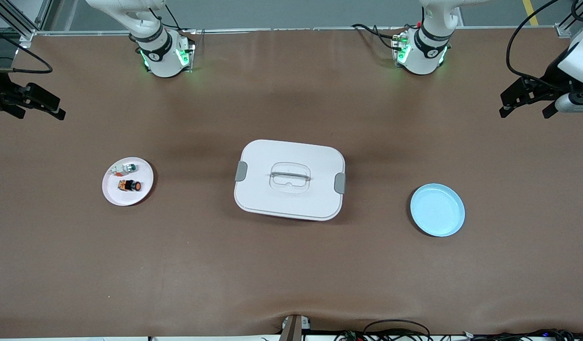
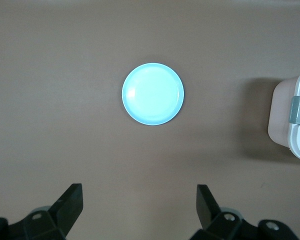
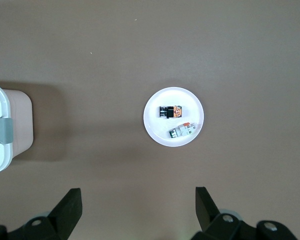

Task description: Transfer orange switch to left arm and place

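Grippers spread and empty: right gripper [image 3: 135, 210] high over the white plate [image 1: 112, 194] holding the orange switch [image 1: 130, 185] and a green-white part [image 1: 129, 167]; left gripper [image 2: 140, 210] over the blue plate [image 1: 437, 210]. Box [image 1: 290, 179] sits between the plates on the tabletop [image 1: 291, 270].

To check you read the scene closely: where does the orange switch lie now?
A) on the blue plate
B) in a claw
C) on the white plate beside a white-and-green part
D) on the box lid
C: the orange switch lies on the white plate, next to the white-and-green part.
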Robot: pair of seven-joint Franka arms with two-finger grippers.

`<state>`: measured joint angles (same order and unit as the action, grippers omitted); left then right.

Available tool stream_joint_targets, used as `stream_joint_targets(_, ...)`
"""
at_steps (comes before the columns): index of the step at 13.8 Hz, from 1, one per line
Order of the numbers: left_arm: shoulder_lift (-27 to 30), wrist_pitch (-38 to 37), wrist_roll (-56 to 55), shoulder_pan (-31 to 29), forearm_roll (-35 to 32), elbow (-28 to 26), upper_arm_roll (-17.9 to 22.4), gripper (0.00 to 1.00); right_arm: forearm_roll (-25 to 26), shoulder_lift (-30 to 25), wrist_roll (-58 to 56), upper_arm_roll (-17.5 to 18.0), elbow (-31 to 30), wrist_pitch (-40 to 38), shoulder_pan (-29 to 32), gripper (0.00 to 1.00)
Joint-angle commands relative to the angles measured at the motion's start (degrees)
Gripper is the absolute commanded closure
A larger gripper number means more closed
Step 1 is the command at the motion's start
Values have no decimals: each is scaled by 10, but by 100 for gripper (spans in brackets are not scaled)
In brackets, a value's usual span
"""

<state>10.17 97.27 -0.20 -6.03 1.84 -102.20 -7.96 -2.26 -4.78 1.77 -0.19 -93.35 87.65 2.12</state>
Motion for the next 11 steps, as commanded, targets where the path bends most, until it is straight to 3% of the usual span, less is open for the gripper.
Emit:
stream_joint_targets(1, -6, -13, -12, -1, 4, 16, 0, 0, -6, -14, 10, 2, -10, 3, 1, 0)
stream_joint_targets(11, -11, -12, -14, 0, 3, 26, 0, 0, -3, -13, 8, 2, -10, 1, 1, 0)
